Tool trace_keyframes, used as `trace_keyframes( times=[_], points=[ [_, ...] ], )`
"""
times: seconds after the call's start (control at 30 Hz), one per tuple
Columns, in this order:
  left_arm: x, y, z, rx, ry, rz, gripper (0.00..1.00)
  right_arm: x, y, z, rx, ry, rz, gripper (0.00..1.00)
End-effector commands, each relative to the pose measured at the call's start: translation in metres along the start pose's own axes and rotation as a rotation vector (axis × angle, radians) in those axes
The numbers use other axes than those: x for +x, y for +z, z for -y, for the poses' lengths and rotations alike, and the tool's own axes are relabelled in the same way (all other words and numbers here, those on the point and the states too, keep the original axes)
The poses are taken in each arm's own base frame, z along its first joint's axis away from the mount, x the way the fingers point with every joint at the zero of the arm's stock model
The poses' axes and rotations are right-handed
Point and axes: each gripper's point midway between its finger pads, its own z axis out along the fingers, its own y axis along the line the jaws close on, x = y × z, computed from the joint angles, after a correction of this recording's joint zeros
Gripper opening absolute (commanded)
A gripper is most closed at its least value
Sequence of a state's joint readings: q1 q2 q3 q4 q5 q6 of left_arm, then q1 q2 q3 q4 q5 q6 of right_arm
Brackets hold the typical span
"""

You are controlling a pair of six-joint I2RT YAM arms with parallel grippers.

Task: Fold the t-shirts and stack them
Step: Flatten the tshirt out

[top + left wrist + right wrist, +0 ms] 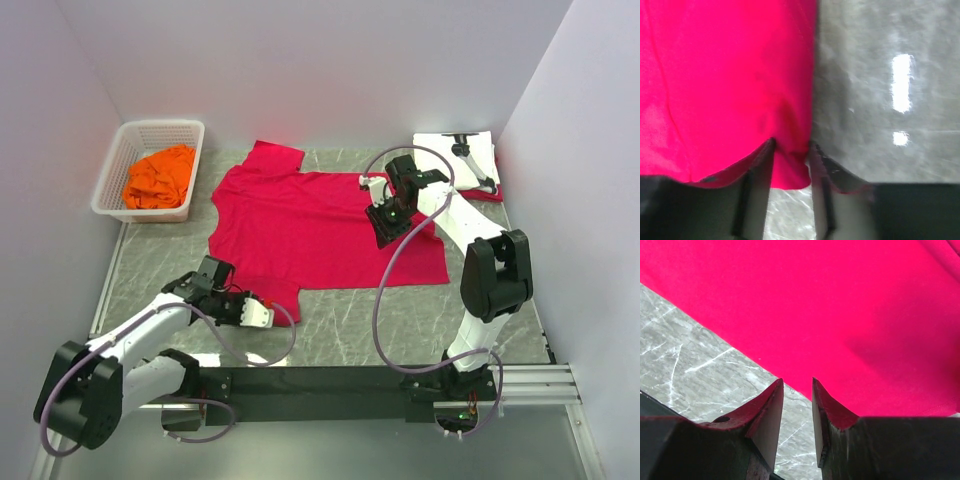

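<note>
**A:** Top external view first: the red shirt (310, 220) lies spread flat in the middle of the table (330, 320), not yet folded.

**B:** And the left gripper (263, 314) is at the near sleeve. The left wrist view shows a small flap of red cloth between its closing jaws.

**A:** Thin bite, that will be. I reckon a quick lift could pull the flap free and drop the fold halfway.

**B:** Right gripper (797, 383)? The right wrist view has its jaws almost together at the shirt's edge, with bare table showing in the gap. Whether it has any cloth, I cannot tell.

**A:** If only one side holds, the shirt would likely drag askew and bunch up.

**B:** The overhead view gives what the wrists can't: the white shirt (450, 148) folded at the far right, and the orange shirt (160, 178) heaped in the basket (150, 127) at the far left.

**A:** And the wrist views give the jaws themselves, too small to judge from above.
</note>
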State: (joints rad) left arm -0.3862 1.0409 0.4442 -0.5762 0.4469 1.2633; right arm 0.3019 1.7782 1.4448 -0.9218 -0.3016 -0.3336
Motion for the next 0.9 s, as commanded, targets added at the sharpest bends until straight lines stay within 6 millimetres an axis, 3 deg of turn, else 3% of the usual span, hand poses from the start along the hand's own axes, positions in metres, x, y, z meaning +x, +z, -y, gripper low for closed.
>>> trace_keyframes(
  times=[0.0,0.03,0.13,0.2,0.27,0.3,0.33,0.37,0.4,0.43,0.47,0.5,0.53,0.67,0.77,0.8,0.87],
  points=[
    [-0.001,0.004,-0.019,-0.038,0.060,-0.020,0.31,0.003,0.000,0.006,0.011,0.006,-0.009,0.36],
    [-0.003,0.002,-0.020,-0.025,0.059,-0.017,0.17,0.003,0.000,0.007,0.012,0.007,-0.012,0.36],
    [-0.030,-0.016,-0.029,0.019,0.010,0.050,0.05,0.004,-0.002,0.011,0.023,0.010,-0.008,0.36],
    [-0.050,-0.029,-0.041,0.062,-0.041,0.091,0.01,0.005,0.000,0.012,0.020,0.010,-0.015,0.36],
    [-0.055,-0.032,-0.051,0.108,-0.096,0.089,0.01,0.005,0.002,0.013,0.016,0.011,-0.018,0.35],
    [-0.057,-0.029,-0.070,0.136,-0.131,0.088,0.01,0.006,0.005,0.014,0.014,0.014,-0.023,0.36],
    [-0.052,-0.031,-0.070,0.191,-0.201,0.087,0.03,0.005,0.006,0.014,0.014,0.013,-0.023,0.36],
    [-0.042,-0.016,-0.072,0.278,-0.274,0.080,0.08,0.004,0.008,0.015,0.014,0.013,-0.025,0.35],
    [-0.047,-0.020,-0.102,0.254,-0.295,0.098,0.16,0.005,0.010,0.017,0.013,0.018,-0.030,0.36],
    [-0.041,-0.022,-0.114,0.264,-0.409,0.117,0.42,0.006,0.011,0.017,0.014,0.015,-0.032,0.36],
    [-0.030,-0.009,-0.119,0.314,-0.488,0.115,0.54,0.007,0.012,0.019,0.016,0.020,-0.034,0.36],
    [-0.033,-0.017,-0.150,0.263,-0.497,0.143,0.60,0.007,0.012,0.019,0.016,0.024,-0.036,0.36],
    [-0.027,-0.021,-0.161,0.247,-0.568,0.165,0.67,0.010,0.014,0.020,0.013,0.026,-0.045,0.36],
    [-0.027,-0.044,-0.200,0.112,-0.621,0.263,0.68,0.016,0.015,0.022,0.019,0.030,-0.048,0.36],
    [-0.028,-0.057,-0.188,0.071,-0.580,0.270,0.61,0.021,0.014,0.022,0.020,0.035,-0.050,0.35],
    [-0.024,-0.052,-0.171,0.091,-0.582,0.254,0.59,0.022,0.014,0.021,0.016,0.035,-0.048,0.36],
    [-0.026,-0.060,-0.161,0.044,-0.535,0.241,0.46,0.023,0.014,0.021,0.015,0.037,-0.051,0.36]
  ],
)
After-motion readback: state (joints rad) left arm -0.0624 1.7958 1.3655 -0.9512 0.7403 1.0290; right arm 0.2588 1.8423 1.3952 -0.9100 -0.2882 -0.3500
